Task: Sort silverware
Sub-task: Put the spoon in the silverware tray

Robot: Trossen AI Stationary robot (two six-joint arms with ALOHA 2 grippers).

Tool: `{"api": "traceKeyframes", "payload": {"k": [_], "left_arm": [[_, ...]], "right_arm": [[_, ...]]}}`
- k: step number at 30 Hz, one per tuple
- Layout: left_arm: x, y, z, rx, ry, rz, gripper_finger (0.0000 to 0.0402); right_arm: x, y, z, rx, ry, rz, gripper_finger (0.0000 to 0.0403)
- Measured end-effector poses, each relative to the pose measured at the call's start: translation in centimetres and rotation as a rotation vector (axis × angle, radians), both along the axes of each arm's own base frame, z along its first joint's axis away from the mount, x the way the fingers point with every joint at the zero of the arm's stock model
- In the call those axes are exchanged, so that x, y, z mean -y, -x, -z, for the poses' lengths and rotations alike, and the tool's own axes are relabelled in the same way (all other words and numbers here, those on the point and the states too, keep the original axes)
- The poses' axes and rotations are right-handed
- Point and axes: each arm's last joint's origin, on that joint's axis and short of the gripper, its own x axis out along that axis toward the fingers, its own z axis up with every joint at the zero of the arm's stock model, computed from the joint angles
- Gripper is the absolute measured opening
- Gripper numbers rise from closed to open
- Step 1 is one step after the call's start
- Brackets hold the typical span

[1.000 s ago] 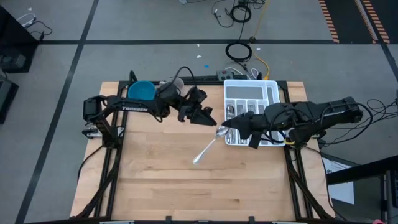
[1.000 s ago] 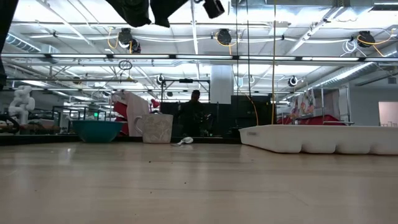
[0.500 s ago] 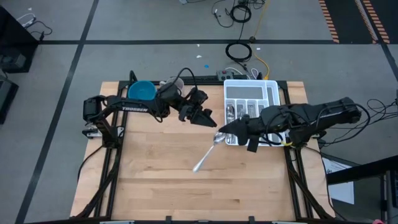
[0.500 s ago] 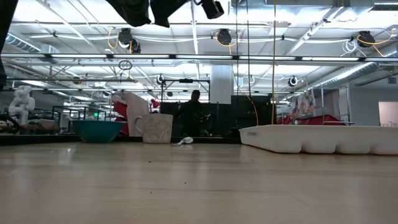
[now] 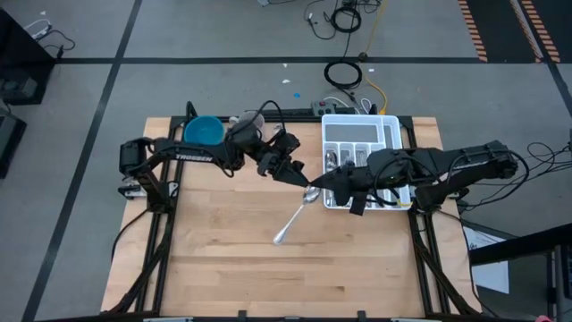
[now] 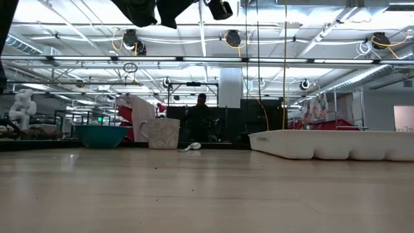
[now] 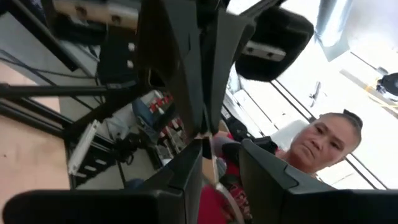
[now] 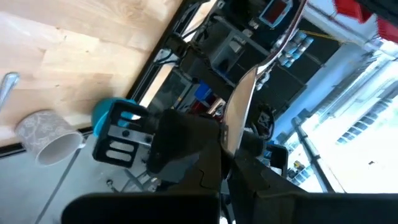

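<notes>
A shiny silver spoon (image 5: 294,217) hangs slanted above the desk's middle. Its bowl is pinched up high. More silverware (image 5: 332,159) lies in a tray by the desk's far right corner.

The left dark six-joint arm reaches from the table's left edge toward its middle; its two-finger left gripper (image 5: 298,178) stands partly parted; the right dark arm stretches in from the right — its right gripper (image 5: 315,186) clamped tight, tip meeting the left's.

You see two black arms by the white tray (image 5: 386,129). The left arm (image 5: 192,154) has white letters; thin black cables hang off both.
</notes>
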Motion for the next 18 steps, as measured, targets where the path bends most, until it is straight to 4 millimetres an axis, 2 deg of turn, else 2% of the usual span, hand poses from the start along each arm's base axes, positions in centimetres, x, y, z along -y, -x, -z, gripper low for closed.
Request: {"api": "traceKeyframes", "payload": {"k": [10, 18], "left_arm": [[0.42, -0.12, 0.4, -0.024, -0.025, 0.031, 0.0109], [0.36, -0.14, 0.39, -0.016, -0.028, 0.013, 0.0109]], "right_arm": [[0.47, -0.21, -0.46, 0.047, 0.027, 0.022, 0.0], [0.7, -0.28, -0.45, 0.043, -0.055, -0.034, 0.0]]}}
